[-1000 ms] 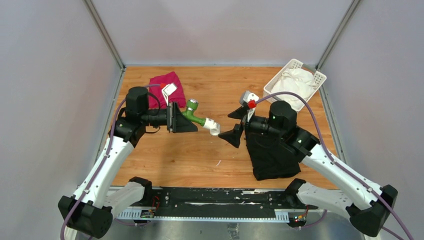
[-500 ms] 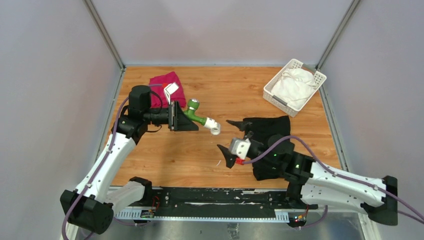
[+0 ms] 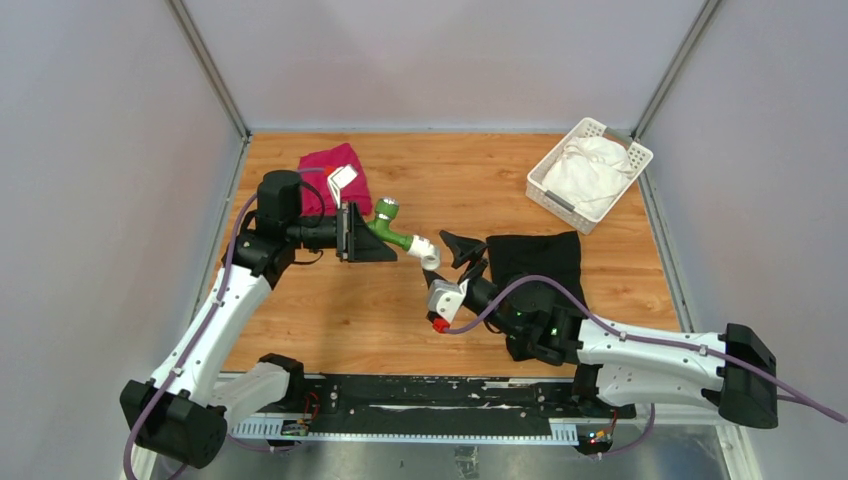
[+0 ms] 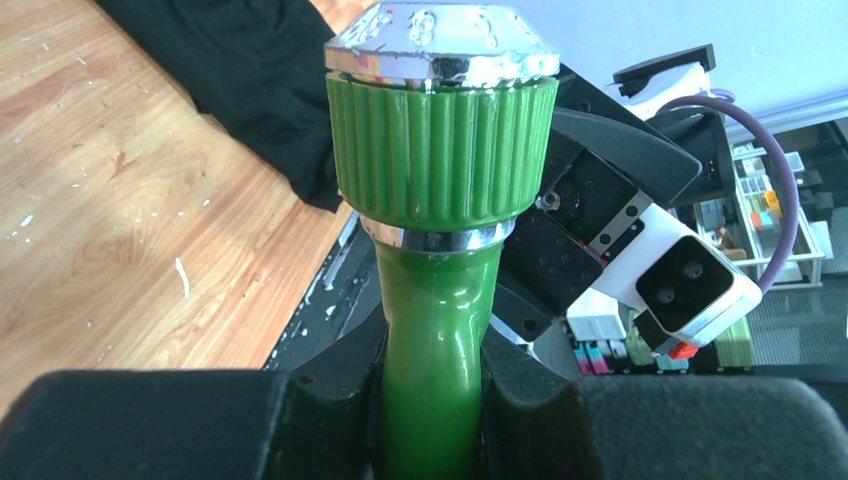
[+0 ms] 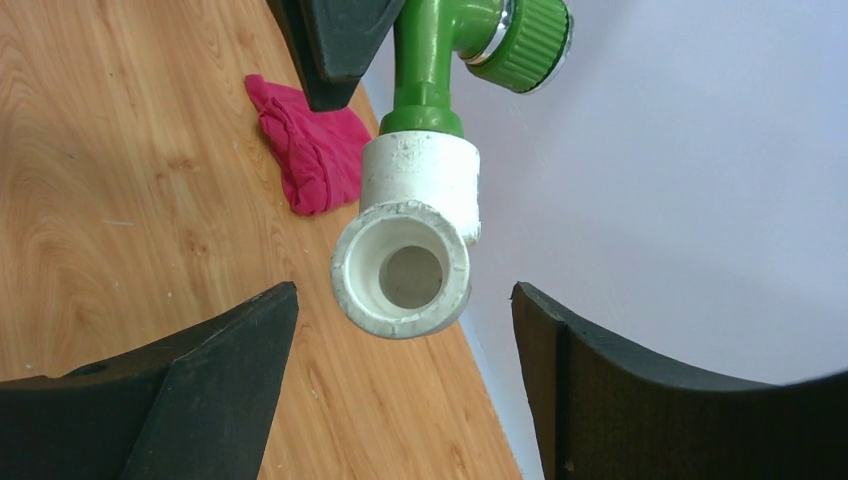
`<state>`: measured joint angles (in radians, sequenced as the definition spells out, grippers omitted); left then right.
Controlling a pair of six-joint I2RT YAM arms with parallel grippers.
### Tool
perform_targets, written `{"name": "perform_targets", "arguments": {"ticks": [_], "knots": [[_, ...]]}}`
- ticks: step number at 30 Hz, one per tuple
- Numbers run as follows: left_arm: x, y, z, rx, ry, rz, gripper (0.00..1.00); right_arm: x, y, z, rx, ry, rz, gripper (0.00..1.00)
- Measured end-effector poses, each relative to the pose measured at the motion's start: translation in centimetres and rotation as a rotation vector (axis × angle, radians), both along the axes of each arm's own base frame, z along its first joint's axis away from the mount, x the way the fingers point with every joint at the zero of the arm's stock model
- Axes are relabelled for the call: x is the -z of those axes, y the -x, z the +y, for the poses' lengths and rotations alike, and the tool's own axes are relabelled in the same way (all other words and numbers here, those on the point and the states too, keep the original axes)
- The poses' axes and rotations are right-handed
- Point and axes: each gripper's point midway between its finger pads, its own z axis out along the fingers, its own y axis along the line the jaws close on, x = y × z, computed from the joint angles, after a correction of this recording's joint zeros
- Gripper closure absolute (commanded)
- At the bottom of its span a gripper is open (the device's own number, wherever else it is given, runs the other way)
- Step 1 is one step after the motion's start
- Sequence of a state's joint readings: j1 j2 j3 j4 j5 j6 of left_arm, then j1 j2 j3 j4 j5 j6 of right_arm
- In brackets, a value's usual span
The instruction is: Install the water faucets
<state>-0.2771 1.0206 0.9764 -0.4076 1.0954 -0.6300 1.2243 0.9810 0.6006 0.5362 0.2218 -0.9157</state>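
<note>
While white cloth (image 3: pixel 590 165) fills the far-right basket (image 3: pixel 537 186), left gripper (image 3: pixel 380 238) clamps green tap (image 3: pixel 392 232); right gripper (image 3: pixel 445 262) gapes empty, facing white fitting (image 3: pixel 426 252).

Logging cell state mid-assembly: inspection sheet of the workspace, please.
Surface: wooden table, scuffed, small white flecks.
Job's things: green tap seated in white fitting, held above the table.
Clutter: red cloth far left; black cloth under right arm; white basket holding white cloth, far right.
Hands: left hand shut on green tap; right hand open, fingers either side of white fitting, not touching.
Cables: purple cables along both arms, no snag seen.
Surroundings: grey walls; nothing else seen.
</note>
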Motion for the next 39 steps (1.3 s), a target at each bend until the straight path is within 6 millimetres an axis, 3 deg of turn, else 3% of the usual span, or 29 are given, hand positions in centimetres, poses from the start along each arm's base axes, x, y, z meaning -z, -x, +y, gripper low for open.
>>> {"name": "perform_targets", "arguments": {"ticks": [4,22,32,39], "knots": [[0.0,0.0,0.0,0.001,-0.001,-0.003,1.00,-0.5,-0.1,0.2,0.000,-0.026,-0.003,0.34],[0.0,0.0,0.0,0.002,-0.002,-0.009,1.00,-1.4,-0.1,0.4,-0.024,-0.127,0.114,0.52],[0.0,-0.2,0.1,-0.003,-0.001,-0.017,1.00,-2.5,-1.2,0.2,-0.083,-0.194,0.421,0.55],[0.1,-0.5,0.2,-0.020,-0.010,-0.022,1.00,-1.4,-1.8,0.5,-0.207,-0.281,0.760,0.51]]}}
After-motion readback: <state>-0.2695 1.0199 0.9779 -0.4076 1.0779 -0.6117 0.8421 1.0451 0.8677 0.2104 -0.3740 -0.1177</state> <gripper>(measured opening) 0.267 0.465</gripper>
